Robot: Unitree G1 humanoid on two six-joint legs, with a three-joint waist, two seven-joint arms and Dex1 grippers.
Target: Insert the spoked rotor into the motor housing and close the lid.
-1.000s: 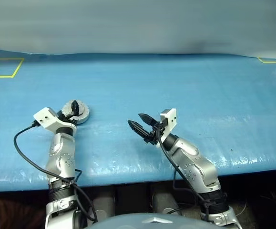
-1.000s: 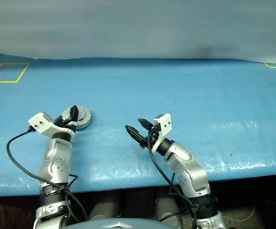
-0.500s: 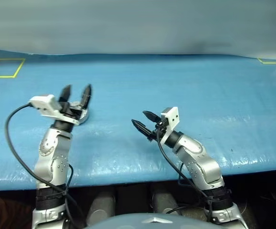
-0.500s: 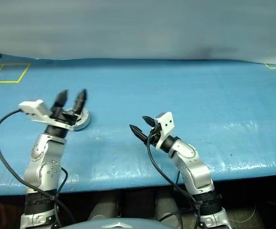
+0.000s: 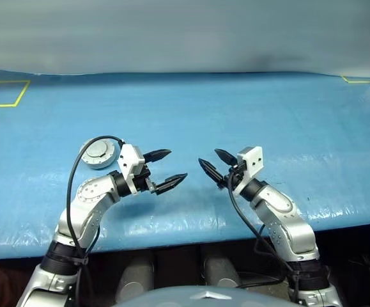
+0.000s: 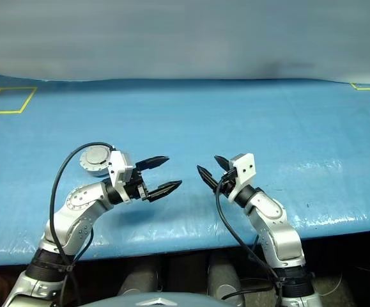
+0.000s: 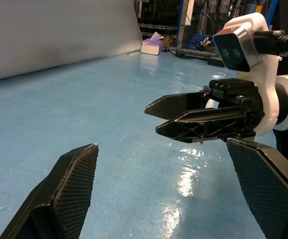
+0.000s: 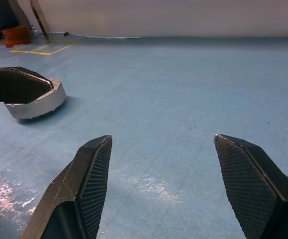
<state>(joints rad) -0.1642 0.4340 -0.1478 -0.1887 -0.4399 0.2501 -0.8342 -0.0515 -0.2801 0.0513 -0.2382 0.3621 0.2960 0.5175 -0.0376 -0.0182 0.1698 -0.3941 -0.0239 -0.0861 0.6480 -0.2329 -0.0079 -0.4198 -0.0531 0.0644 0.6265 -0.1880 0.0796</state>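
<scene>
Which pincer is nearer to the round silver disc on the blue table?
Left. The left pincer is just right of the round silver disc; the right pincer is farther right, beyond it.

Blue, silver, black and a little yellow

The surface (image 5: 248, 115) is glossy blue with pale glare patches near its front edge, and thin yellow outlines mark rectangles (image 5: 4, 93) at its far corners. The round metal disc (image 5: 99, 153) is silvery grey with a lighter rim. Both the left claw (image 5: 164, 170) and the right claw (image 5: 213, 164) have black fingers with a fine cross-hatched grip pattern on the pads (image 8: 95, 174), set on white mounts. A purple tissue box (image 7: 152, 46) sits far off.
</scene>
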